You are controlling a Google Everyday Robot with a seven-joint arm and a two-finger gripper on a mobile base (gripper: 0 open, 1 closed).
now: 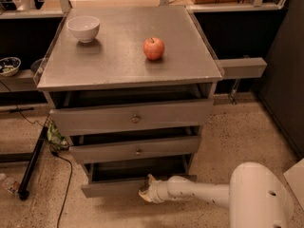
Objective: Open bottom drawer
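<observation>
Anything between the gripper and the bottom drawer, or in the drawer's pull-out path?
Nothing visible. The gripper sits right at the bottom drawer front, near its middle. The floor in front of the drawer shows only the robot's own arm; the cable lies off to the left, outside the path.
</observation>
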